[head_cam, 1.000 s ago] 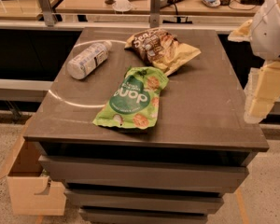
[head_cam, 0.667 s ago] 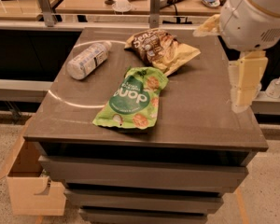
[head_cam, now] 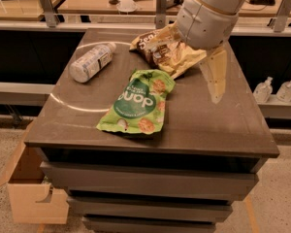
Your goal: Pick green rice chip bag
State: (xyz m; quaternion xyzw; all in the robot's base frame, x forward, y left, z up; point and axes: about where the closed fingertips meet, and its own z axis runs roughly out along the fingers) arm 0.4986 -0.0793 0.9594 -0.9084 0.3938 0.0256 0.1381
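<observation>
The gripper has swung in over the past second. It was hanging outside the right edge of the surface; now it hangs above the far right part of it, with the arm's bulky wrist covering part of the brown-and-yellow chip bag near the far edge. The jaws are wide open, and nothing shows in them.

The green rice chip bag has not moved. It lies flat around the middle of the surface, its lower end towards the near edge, and is well apart from the gripper. My reading is that the approach is under way and the pick has not begun. The gripper must travel on towards the near left and come down on the green pouch, not on the brown bag it now hovers beside.

As for containers, a white plastic bottle lies on its side near the far left corner, contents unseen. An open cardboard box stands on the floor below the near left corner, and its inside is hidden from view.
</observation>
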